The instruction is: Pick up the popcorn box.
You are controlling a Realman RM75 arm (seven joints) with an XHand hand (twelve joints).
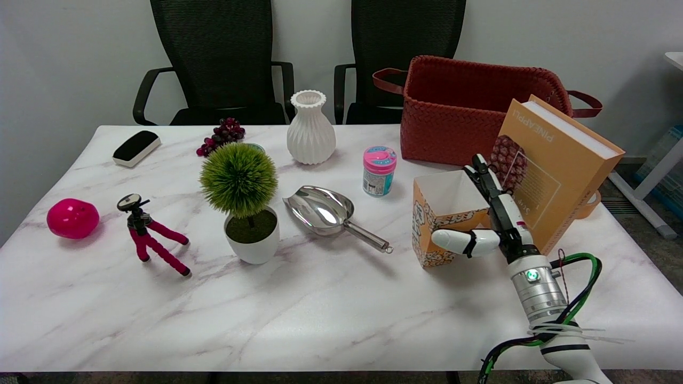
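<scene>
The popcorn box (440, 224) is standing upright and open-topped on the marble desk (299, 314), right of centre, just in front of the woven red basket (469, 106) and beside the orange pineapple book (555, 170) leaning there. The right hand (493, 224) is reaching in from the lower right and wrapping the box — thumb lying across its near face, the other fingers (483, 176) running up along its right side. The box's base is looking still planted on the desk. A metal scoop (331, 213) is lying to its left.
</scene>
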